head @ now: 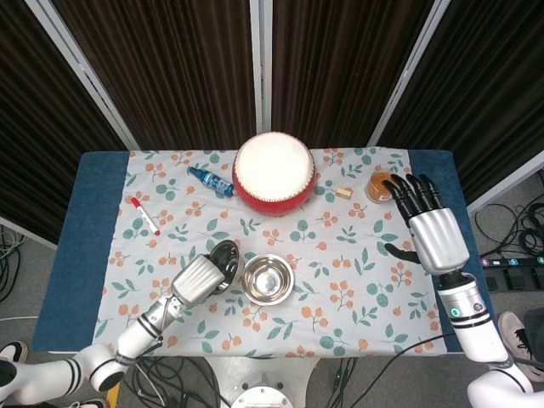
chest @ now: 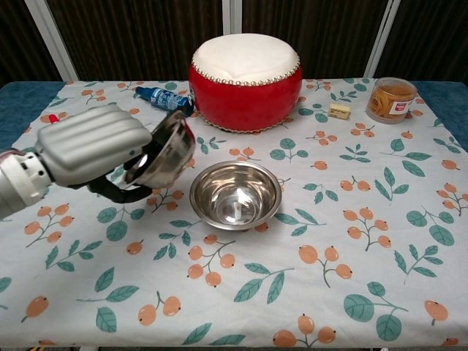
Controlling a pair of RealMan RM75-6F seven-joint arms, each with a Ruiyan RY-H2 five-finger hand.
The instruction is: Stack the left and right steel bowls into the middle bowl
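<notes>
Head view: high overhead, looking steeply down, far enough to frame the whole blue table with floral tablecloth [head: 102, 183]. Chest view: low, near the front edge, facing forward across it. Both share the round red drum with white skin [head: 274, 172] [chest: 245, 80] and the shiny steel middle bowl [head: 268, 279] [chest: 235, 195].
</notes>
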